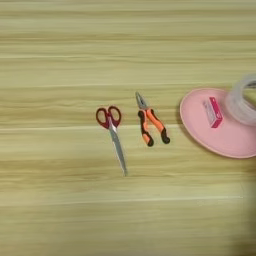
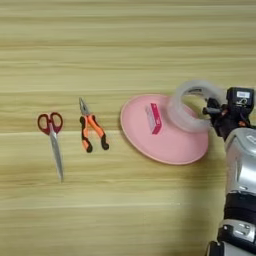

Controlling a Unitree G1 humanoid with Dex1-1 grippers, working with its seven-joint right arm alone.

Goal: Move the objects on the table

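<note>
While one tool (image 2: 212, 111) grips one tape roll (image 2: 192, 105)

A round pink plate (image 2: 165, 145) lies flat right of centre on the light wooden table (image 2: 125, 45). A small pink-and-white box (image 2: 153, 118) rests on the plate's left half. A clear tape roll (image 2: 192, 106) is tilted over the plate's upper right rim. Left of the plate, well apart, lie orange-and-black pliers (image 2: 91, 130), jaws pointing toward the top of the frame, handles spread.
</note>
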